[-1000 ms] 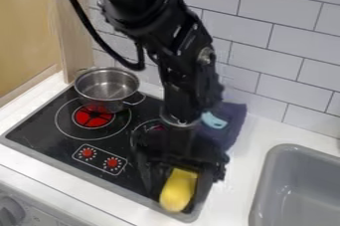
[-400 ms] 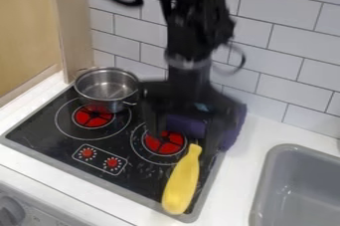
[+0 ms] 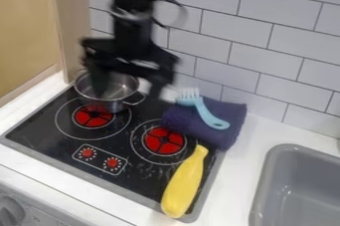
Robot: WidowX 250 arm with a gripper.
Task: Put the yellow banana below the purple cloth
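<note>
The black gripper hangs at the upper left, over and in front of the metal pot, its two fingers spread apart with nothing held between them. A yellow banana lies on the front right part of the stove, its narrow end pointing up toward the cloth. The folded purple cloth rests at the stove's back right corner, just above the banana in the view and apart from it. A light blue brush lies on top of the cloth.
A metal pot stands at the stove's back left, partly behind the gripper. The black stove has two red burners. A grey sink is at the right. White tiled wall runs behind the counter.
The gripper has risen from over the banana and moved up and left to the pot. The cloth and blue utensil have come into clear view; the banana lies nearly as before.
</note>
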